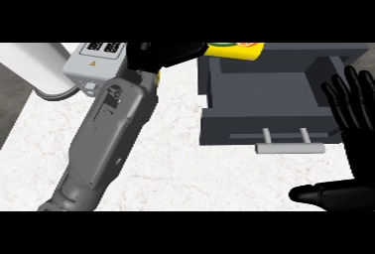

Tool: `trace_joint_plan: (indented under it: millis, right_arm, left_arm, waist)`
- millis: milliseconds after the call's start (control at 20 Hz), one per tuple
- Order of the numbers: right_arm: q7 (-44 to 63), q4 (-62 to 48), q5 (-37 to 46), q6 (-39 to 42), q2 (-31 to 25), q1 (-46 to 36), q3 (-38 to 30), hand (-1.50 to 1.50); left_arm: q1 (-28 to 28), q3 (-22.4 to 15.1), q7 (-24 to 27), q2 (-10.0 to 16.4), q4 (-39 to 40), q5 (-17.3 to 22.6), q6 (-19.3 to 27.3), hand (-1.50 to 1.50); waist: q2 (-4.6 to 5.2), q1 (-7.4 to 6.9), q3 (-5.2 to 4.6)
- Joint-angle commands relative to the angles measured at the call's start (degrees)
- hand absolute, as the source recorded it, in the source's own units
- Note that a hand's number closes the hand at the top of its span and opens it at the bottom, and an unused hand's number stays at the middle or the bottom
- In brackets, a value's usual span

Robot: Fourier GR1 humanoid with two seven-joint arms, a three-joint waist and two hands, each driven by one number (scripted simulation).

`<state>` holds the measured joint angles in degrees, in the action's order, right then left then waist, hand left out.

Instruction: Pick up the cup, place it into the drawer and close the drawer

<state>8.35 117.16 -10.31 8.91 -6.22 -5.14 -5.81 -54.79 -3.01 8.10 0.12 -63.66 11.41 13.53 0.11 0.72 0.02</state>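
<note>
Yellow cup (234,50), clasped by left hand (164,53), hangs at far rim of drawer (253,128); right hand (357,121) spread.

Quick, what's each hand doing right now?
Left hand: closed round the yellow cup.
Right hand: open, holding nothing, resting at the right edge.

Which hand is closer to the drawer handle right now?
Right. The right hand is open, just right of the drawer handle; the left hand is far up-left of it, curled round the cup.
</note>
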Motion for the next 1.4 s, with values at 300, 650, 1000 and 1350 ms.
trace_joint_plan:
  millis: [300, 650, 1000, 1350]
  right_arm:
    - [-0.14, -1.08, -0.58, 0.17, -0.2, -0.96, -0.73, -1.5]
    - [-2.37, -2.01, 1.47, 0.94, 0.83, -0.78, 1.9, -1.5]
    - [-1.78, -1.94, 0.87, 1.09, 1.08, -1.25, 2.42, -1.5]
    - [-0.15, -1.92, 0.23, 0.99, 0.66, -3.24, 2.46, -1.5]
  left_arm:
    - [-11.57, -7.83, 4.54, -0.12, 17.6, 8.42, 9.62, 1.5]
    - [-15.4, -14.09, 9.81, -0.12, 28.74, 16.54, 10.11, 1.5]
    - [-18.12, -20.7, 12.22, -0.12, 35.99, 19.53, 11.78, 1.5]
    - [-21.0, -23.83, 13.43, -0.12, 42.45, 21.66, 10.49, 1.5]
  waist:
    - [0.12, 0.94, 0.01]
    - [0.46, 2.25, 0.03]
    - [0.76, 3.61, 0.06]
    - [1.52, 5.34, 0.08]
